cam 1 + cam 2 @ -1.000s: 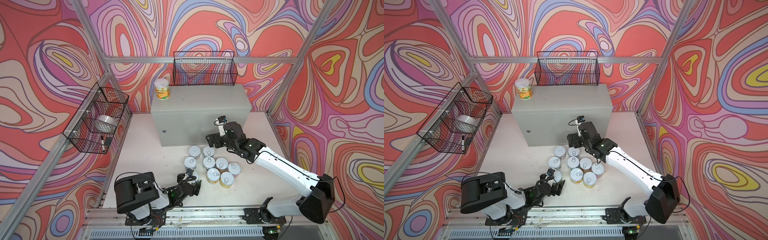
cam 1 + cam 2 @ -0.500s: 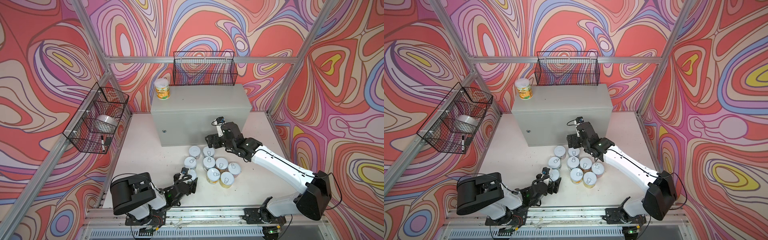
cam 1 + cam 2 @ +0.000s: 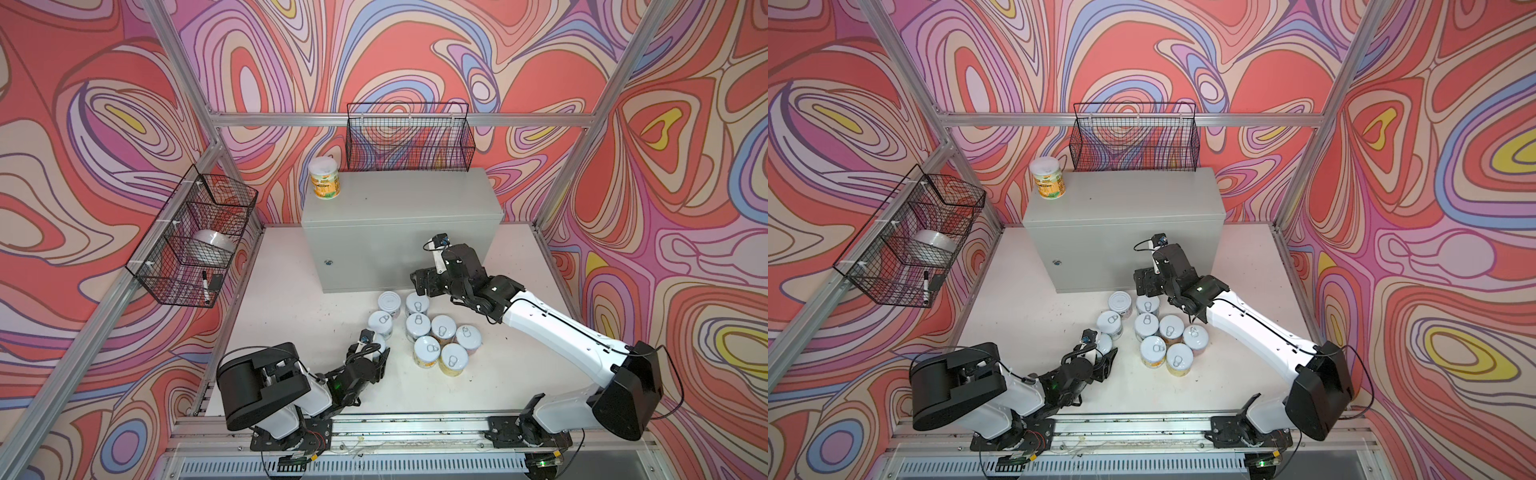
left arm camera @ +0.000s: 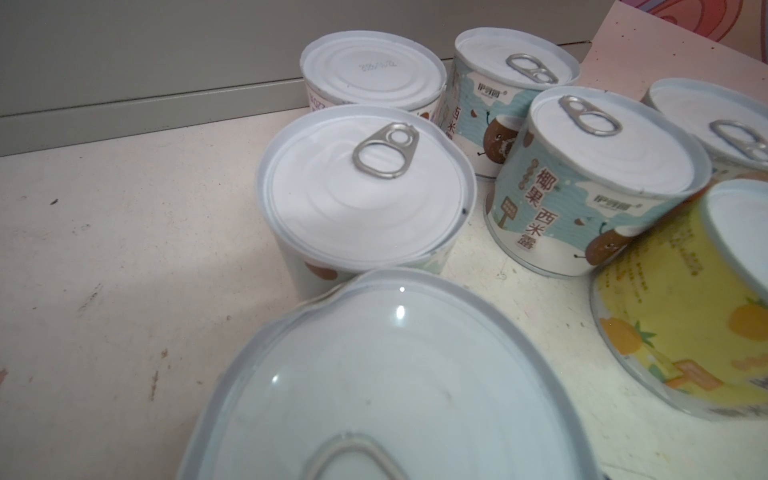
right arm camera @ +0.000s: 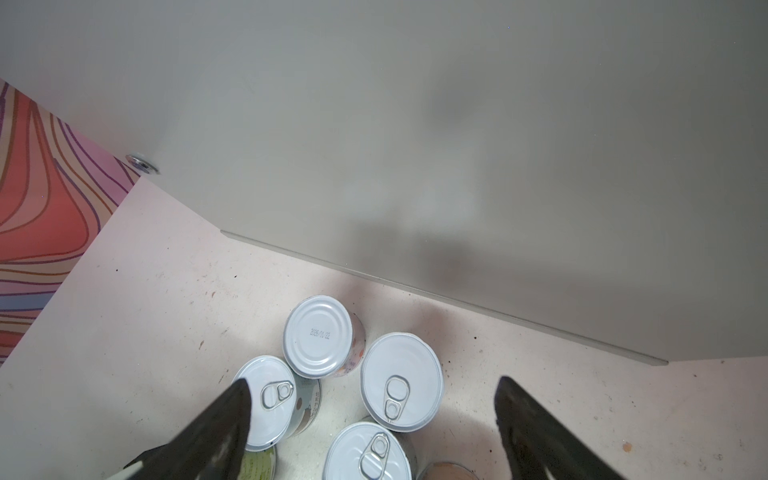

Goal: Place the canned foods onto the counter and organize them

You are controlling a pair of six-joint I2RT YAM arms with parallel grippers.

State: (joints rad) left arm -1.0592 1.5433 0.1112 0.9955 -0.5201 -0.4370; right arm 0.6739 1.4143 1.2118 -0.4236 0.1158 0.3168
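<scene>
One yellow-label tin [image 3: 325, 183] sits on the grey cabinet [image 3: 407, 195] top, nine tins [image 3: 417, 325] not yet moved, clustered on the desk [image 3: 291, 332] before it; left gripper [image 3: 377, 352] clamped on nearest tin [image 4: 399, 374], right gripper [image 5: 372, 386] wide, empty, over the cluster's back row.

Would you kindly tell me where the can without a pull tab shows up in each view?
In both top views: the tabless can is the group's back-left one, nearest the cabinet.
Left wrist: plain-lidded can, by the cabinet's base.
Right wrist: date-stamped lid, just before the cabinet.
Shared landmark: the grey cabinet front.
</scene>
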